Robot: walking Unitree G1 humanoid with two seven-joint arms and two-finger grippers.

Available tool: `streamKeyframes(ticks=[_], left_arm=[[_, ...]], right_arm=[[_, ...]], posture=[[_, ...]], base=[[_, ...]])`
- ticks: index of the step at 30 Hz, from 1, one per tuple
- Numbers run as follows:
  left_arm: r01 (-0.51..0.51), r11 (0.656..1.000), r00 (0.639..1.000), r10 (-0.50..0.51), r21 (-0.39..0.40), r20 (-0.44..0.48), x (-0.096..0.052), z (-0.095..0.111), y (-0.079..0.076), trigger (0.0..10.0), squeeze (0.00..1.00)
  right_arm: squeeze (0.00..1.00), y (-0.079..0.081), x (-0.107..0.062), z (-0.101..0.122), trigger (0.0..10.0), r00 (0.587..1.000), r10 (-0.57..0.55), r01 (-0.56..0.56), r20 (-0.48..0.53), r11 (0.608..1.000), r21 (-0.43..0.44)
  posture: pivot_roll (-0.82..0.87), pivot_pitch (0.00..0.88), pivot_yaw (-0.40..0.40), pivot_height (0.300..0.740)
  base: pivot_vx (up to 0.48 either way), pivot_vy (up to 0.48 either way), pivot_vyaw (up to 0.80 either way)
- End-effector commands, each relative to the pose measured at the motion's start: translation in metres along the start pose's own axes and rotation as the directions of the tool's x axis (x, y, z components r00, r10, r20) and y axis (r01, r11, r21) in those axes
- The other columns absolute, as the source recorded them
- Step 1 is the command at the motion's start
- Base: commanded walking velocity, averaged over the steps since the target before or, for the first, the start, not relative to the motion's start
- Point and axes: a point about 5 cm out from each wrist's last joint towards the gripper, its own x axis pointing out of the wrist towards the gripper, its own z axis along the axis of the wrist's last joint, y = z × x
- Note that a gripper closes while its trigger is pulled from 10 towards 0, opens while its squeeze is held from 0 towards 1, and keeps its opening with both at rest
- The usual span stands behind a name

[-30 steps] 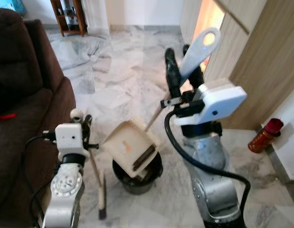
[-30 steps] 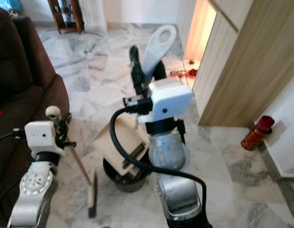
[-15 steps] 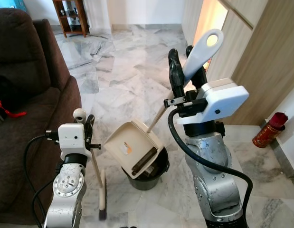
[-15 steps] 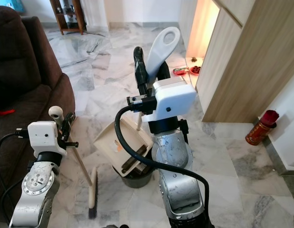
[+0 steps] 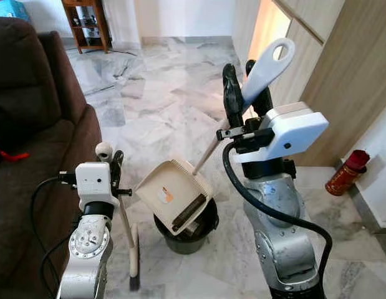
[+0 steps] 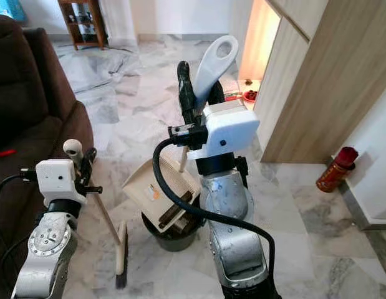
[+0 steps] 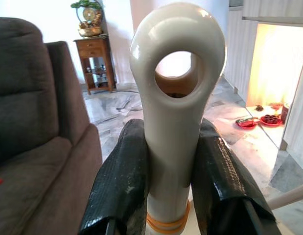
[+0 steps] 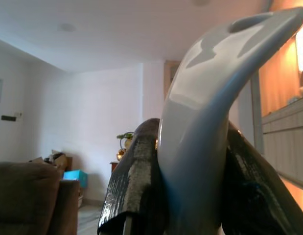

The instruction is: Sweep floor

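R gripper (image 5: pixel 246 84) clamps dustpan handle (image 5: pixel 265 62); dustpan (image 5: pixel 175 193) tipped over bin (image 5: pixel 188 232) below. L gripper (image 7: pixel 173 191) clamps broom handle (image 7: pixel 174 122). Step: emptying. Next, prob: lift pan clear.

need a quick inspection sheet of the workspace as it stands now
surface: marble floor, no dirt that I can make out
job's things: dustpan tilted over the black bin; broom upright, head on the floor
clutter: red bottle on the floor by the wall
grippers: right gripper shut on the dustpan handle; left gripper shut on the broom handle
cables: black cable along the right arm
surroundings: brown sofa, wooden cabinet, small shelf
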Motion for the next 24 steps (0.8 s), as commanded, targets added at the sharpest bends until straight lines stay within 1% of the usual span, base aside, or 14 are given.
streamKeyframes(ticks=[1, 11, 18, 24], left_arm=[[-0.002, 1.0, 0.999, 0.001, 0.013, 0.042, 0.0012, 0.0082, -0.0011, 10.0, 0.0], [-0.001, 1.0, 0.999, 0.001, 0.006, 0.054, 0.0014, 0.0095, -0.0012, 10.0, 0.0], [0.002, 1.0, 0.998, -0.003, 0.004, 0.061, 0.0014, 0.0106, -0.002, 10.0, 0.0], [0.005, 1.0, 0.998, -0.005, 0.004, 0.059, 0.0013, 0.0104, -0.0024, 10.0, 0.0]], right_arm=[[0.0, -0.0011, 0.0023, 0.0095, 10.0, 0.999, 0.0, 0.0, 0.049, 1.0, 0.003], [0.0, -0.0007, 0.0026, 0.0093, 10.0, 0.999, -0.002, 0.001, 0.047, 1.0, 0.009], [0.0, -0.0004, 0.003, 0.0102, 10.0, 0.999, -0.002, 0.0, 0.048, 0.999, 0.036], [0.0, 0.0004, 0.0024, 0.0163, 10.0, 0.997, -0.015, 0.011, 0.078, 0.999, 0.045]], posture=[[0.01, 0.094, 0.027, 0.74], [0.01, 0.094, 0.027, 0.74], [0.01, 0.094, 0.027, 0.74], [0.01, 0.099, 0.026, 0.74]], base=[[0.42, 0.0, 0.0], [0.415, 0.0, 0.0], [0.0, 0.0, 0.0], [0.0, 0.0, 0.0]])
